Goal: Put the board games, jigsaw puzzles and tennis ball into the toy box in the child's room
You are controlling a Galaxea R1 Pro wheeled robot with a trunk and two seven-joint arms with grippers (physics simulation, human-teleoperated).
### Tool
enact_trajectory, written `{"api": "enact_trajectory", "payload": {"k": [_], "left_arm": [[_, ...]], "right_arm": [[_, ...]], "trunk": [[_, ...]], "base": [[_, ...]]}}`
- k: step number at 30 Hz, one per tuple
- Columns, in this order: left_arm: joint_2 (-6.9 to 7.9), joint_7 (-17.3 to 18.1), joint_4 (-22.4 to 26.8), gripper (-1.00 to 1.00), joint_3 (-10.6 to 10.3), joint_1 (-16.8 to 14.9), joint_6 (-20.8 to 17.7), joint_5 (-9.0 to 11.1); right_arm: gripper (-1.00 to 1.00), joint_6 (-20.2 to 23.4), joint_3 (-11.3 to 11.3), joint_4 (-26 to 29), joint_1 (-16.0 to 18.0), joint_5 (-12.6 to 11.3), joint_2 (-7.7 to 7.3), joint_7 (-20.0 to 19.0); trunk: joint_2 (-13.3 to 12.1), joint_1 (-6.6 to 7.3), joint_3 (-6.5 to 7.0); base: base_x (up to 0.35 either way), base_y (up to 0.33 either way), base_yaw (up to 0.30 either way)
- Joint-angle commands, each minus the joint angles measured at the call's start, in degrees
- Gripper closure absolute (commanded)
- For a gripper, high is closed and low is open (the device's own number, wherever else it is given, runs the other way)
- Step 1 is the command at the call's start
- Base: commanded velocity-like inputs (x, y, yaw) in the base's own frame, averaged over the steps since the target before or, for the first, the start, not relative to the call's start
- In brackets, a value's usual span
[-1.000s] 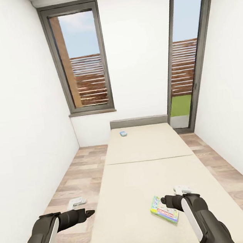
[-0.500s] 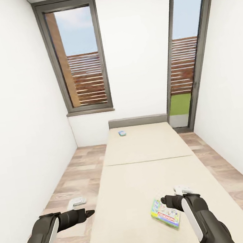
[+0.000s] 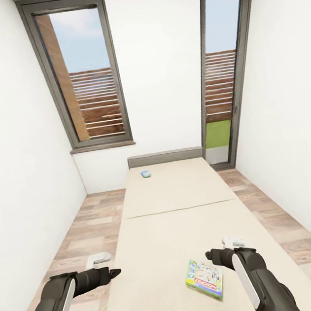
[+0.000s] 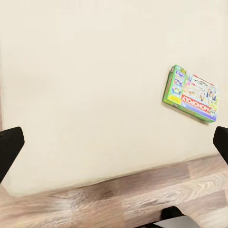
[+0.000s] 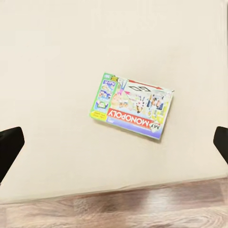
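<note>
Lower right of the head view, the right gripper (image 3: 214, 255) hangs spread wide and empty just beside the Monopoly board game (image 3: 204, 279) lying flat near the foot of the bed (image 3: 155, 255). The box looks light, stiff and thin; its long edges seem the best grip. Its long axis runs diagonally toward lower right. Lower left, the left gripper (image 3: 113, 271) is also wide apart and empty. Far up the bed, a second, bluish board game (image 3: 145, 174) lies near the headboard.

A narrow bedroom in a home: a long cream bed (image 3: 179, 231) with a grey headboard (image 3: 164, 157) fills the middle, running toward the far white wall. Wood-plank flooring (image 3: 80, 236) lies on both sides. A tall dark-framed window (image 3: 84, 76) and a glazed door (image 3: 218, 76) look out on slatted fencing, grass and sky.
</note>
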State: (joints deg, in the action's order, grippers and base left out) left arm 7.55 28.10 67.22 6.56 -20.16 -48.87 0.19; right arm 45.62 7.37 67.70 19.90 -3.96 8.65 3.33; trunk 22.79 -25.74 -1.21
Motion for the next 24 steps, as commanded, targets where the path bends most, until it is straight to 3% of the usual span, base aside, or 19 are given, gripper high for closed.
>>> {"api": "enact_trajectory", "payload": {"k": [1,24], "left_arm": [[-0.01,0.3,0.0,-1.00,0.1,-0.1,-0.4,0.0],[-0.08,0.2,0.4,-1.00,0.2,-0.1,-0.9,0.0]], "right_arm": [[-1.00,-0.2,0.0,0.1,0.1,-0.4,0.05,0.4],[-1.00,-0.9,-0.4,0.1,0.1,-0.4,0.07,0.4]], "trunk": [[0.1,-0.04,-0.13],[0.1,-0.04,-0.13]], "base": [[0.031,0.000,-0.012],[0.003,0.000,-0.001]]}}
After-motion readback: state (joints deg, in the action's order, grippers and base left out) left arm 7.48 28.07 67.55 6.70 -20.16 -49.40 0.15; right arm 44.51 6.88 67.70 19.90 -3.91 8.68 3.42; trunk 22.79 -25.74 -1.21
